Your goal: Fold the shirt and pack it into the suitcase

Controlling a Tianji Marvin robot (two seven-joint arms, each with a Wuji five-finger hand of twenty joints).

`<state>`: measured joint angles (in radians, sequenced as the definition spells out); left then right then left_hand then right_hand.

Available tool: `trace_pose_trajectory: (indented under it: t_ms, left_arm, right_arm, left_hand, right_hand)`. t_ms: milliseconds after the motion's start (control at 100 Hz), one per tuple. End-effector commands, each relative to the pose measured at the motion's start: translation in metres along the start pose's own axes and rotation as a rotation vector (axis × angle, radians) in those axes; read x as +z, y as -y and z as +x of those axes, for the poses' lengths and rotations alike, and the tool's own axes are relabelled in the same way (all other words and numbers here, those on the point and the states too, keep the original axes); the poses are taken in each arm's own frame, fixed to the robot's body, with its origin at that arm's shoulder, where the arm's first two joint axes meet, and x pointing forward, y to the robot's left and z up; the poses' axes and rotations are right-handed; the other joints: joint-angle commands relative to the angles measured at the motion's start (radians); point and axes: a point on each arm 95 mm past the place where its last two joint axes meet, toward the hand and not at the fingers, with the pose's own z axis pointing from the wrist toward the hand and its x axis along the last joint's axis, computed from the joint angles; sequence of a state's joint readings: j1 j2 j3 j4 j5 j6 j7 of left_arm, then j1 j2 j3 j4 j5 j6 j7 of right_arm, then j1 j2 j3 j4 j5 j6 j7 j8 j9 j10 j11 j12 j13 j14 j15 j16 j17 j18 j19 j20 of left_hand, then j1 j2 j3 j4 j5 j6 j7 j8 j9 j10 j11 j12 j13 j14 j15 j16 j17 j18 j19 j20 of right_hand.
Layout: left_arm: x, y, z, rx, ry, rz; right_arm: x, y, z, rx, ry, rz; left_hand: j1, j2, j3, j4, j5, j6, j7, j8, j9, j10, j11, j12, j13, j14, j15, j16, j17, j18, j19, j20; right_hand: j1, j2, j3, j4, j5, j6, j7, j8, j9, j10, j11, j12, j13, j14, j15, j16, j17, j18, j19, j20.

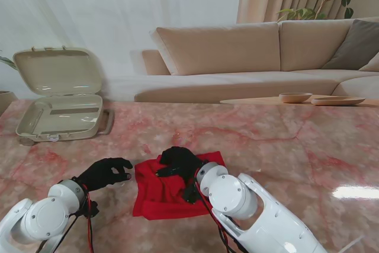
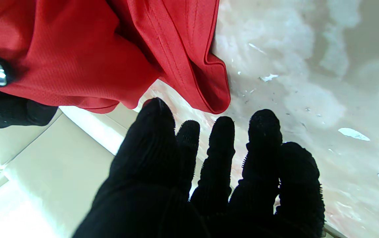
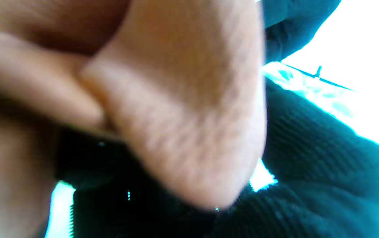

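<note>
Bare marble table (image 1: pixel 284 146) spreads wide toward three o'clock. The open suitcase (image 1: pixel 59 111) sits at ten o'clock near the far-left edge. The red shirt (image 1: pixel 160 191) lies bunched at centre (the left wrist view shows its hem lifted), clutched by the right hand (image 1: pixel 177 161); the left hand (image 1: pixel 105 173) hovers beside it at nine o'clock, released, fingers (image 2: pixel 222 158) spread.

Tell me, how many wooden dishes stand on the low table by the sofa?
2: a round bowl and, right of it, a flatter dish, both beyond the marble table. Others may be hidden.

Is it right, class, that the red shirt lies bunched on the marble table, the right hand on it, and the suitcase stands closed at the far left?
Not quite. In the stand view the suitcase is open, its lid raised. The rest holds: the red shirt lies bunched on the marble table with the right hand on it.
</note>
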<state>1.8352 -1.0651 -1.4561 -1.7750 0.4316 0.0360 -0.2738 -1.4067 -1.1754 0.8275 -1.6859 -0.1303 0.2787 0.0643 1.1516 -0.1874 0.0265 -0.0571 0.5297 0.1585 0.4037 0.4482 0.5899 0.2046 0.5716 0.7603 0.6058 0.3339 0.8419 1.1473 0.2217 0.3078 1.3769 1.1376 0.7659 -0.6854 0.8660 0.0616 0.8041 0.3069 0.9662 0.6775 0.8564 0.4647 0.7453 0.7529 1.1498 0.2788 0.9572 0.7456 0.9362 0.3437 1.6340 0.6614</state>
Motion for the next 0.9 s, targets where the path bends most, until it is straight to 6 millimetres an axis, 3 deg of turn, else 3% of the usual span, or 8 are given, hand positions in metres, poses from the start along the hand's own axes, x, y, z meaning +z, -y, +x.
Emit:
trace_pose_trajectory:
  t_ms: [0, 260, 630, 890]
  left_arm:
    - [-0.001, -0.003, -0.001, -0.002, 0.008, -0.009]
    - [0.0, -0.004, -0.001, -0.008, 0.011, -0.02]
    - [0.0, -0.005, -0.002, -0.011, 0.015, -0.027]
    - [0.001, -0.005, 0.002, -0.008, -0.005, -0.017]
  right_arm:
    - [0.0, 0.005, -0.003, 0.018, 0.005, 0.035]
    - [0.001, 0.011, -0.003, 0.071, -0.011, 0.087]
    - [0.003, 0.013, 0.0, 0.096, -0.032, 0.101]
    - [-0.006, 0.005, -0.006, 0.094, -0.017, 0.086]
  left_hand:
    - [0.049, 0.036, -0.04, 0.013, 0.021, 0.006, -0.012, 0.003, -0.034, 0.011, 0.005, -0.005, -0.016, 0.038, -0.021, -0.003, -0.012, 0.013, -0.009, -0.005]
    - [0.051, 0.036, -0.039, 0.013, 0.021, 0.007, -0.013, 0.002, -0.035, 0.012, 0.004, -0.004, -0.017, 0.037, -0.022, -0.003, -0.012, 0.013, -0.009, -0.005]
    - [0.05, 0.037, -0.039, 0.013, 0.022, 0.008, -0.015, 0.002, -0.036, 0.012, 0.002, -0.008, -0.019, 0.038, -0.023, -0.003, -0.012, 0.013, -0.009, -0.004]
    - [0.038, 0.058, -0.04, 0.018, -0.006, 0.0, -0.033, -0.008, -0.056, 0.014, -0.013, -0.019, -0.035, 0.038, -0.033, -0.006, -0.026, 0.013, -0.018, -0.006]
  right_hand:
    - [-0.024, 0.03, -0.047, -0.065, 0.024, -0.041, -0.014, -0.021, -0.021, -0.021, -0.023, -0.023, -0.02, 0.066, -0.012, -0.021, -0.014, -0.006, -0.002, -0.006]
    - [-0.099, 0.195, -0.19, -0.057, 0.084, -0.036, -0.273, 0.052, -0.048, -0.016, -0.089, -0.083, -0.08, 0.09, -0.076, -0.041, -0.088, 0.017, -0.042, 0.005]
    - [-0.093, 0.215, -0.216, -0.049, 0.082, -0.032, -0.316, 0.062, -0.066, -0.017, -0.107, -0.091, -0.123, 0.1, -0.097, -0.042, -0.15, 0.027, -0.057, 0.015]
    - [-0.084, 0.218, -0.225, -0.046, 0.069, -0.038, -0.325, 0.064, -0.081, -0.029, -0.12, -0.095, -0.157, 0.098, -0.118, -0.044, -0.203, 0.028, -0.072, 0.025]
